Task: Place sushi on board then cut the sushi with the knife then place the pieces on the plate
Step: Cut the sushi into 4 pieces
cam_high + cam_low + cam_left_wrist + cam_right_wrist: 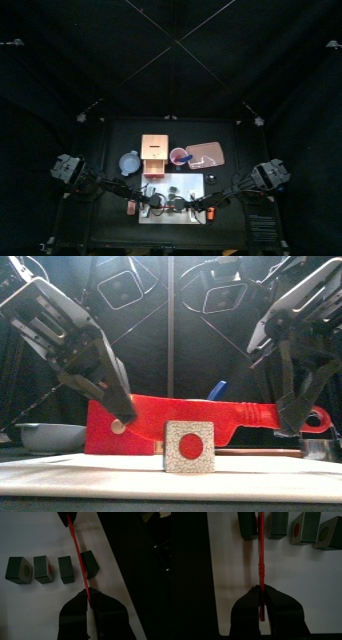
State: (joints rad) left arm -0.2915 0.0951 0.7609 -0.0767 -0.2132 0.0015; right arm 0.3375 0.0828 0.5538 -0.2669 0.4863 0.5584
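Left wrist view: the left tool (87, 596) is clenched on the red knife (77, 552), which shows edge-on as a thin red line running away from the jaws over the white cutting board (33, 537); four dark green sushi blocks (40, 568) stand in a row on the board, each apart from the next; the knife passes between the third block and the end block (90, 564), which leans away from the others. The right wrist view shows the right tool (260, 591) likewise clamped on the knife, one block on one side of the blade and three on the other. From the front, the knife hangs level and broadside across the board, the left tool on its blade end and the right tool on its handle end; its lower edge is near the board, though whether it touches I cannot tell; the nearest block faces the desk's front edge with a red centre. The board lies at the front middle of the desk (120, 135); behind it, toward the back edge, sit the blue-grey bowl (130, 162), the wooden box (154, 150), the red cup (178, 153) with a blue knife (218, 388), and the pink tray (205, 155) nearest the right edge.
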